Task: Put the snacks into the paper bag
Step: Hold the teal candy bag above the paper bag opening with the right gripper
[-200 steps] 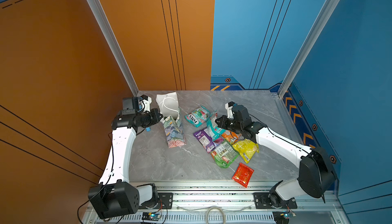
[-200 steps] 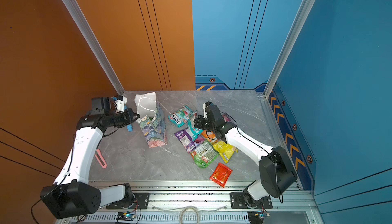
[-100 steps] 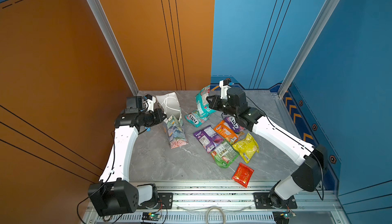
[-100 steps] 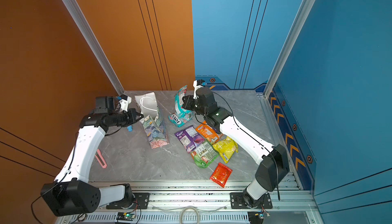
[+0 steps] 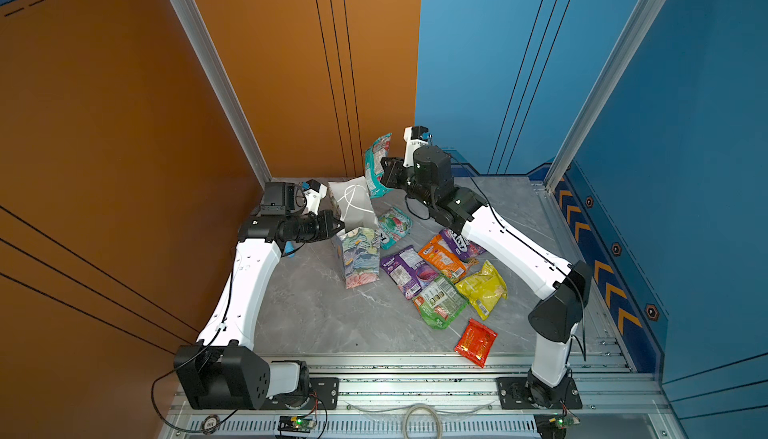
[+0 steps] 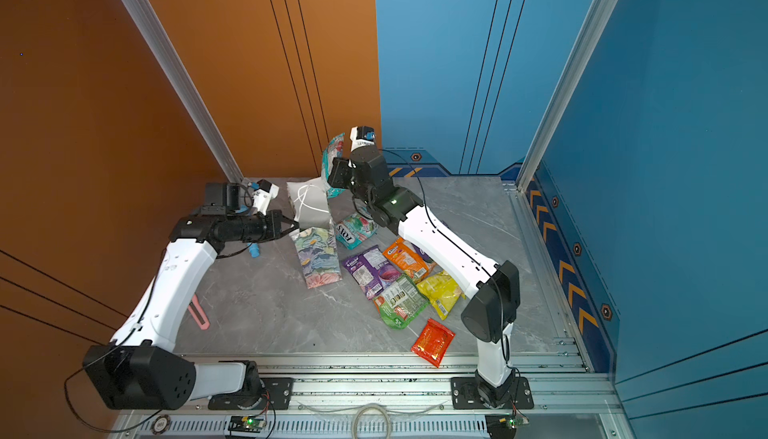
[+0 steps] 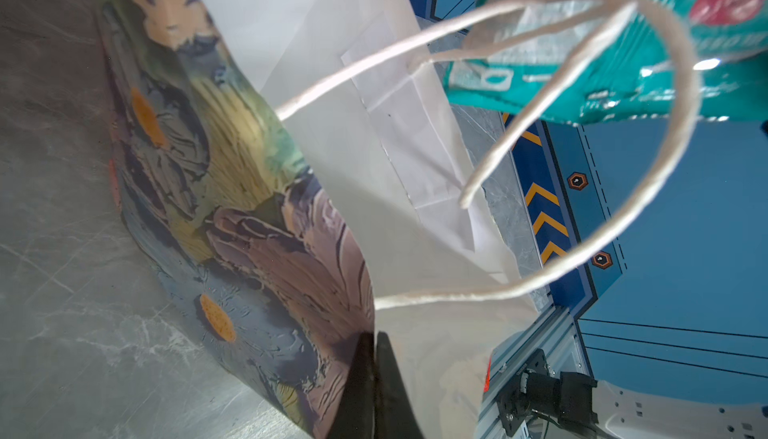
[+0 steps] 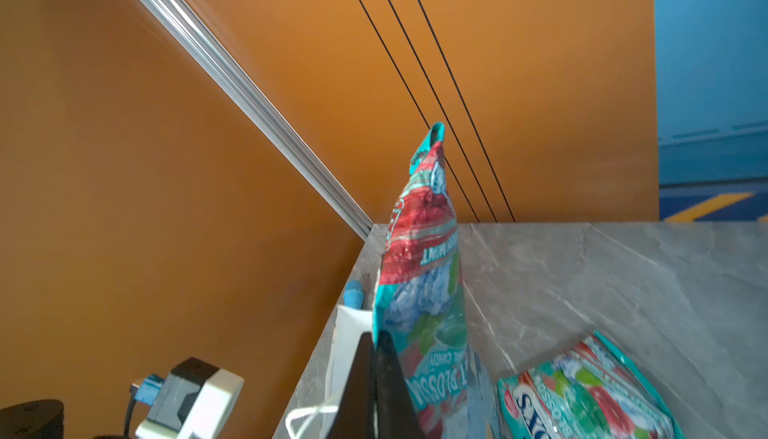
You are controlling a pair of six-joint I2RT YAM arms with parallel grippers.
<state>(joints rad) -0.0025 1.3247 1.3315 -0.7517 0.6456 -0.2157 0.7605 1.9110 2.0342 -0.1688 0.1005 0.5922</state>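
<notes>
The left jaws are pinching the rim of the paper bag [image 5: 359,258], standing open at 11 o'clock on the grey stone-look table [image 5: 316,316], and the right jaws are pinching a teal packet [image 5: 376,165] up in the air by the bag's mouth at 12 o'clock. The other snacks [image 5: 405,270] are lying flat from the middle toward 5 o'clock. An orange wall [image 5: 124,125] is standing from 9 to 12 o'clock, a blue wall [image 5: 665,167] from 12 to 3.

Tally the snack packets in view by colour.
Teal packets: 2
Purple packets: 2
Orange packet: 1
Green packet: 1
Yellow packet: 1
Red packet: 1
Total: 8
</notes>
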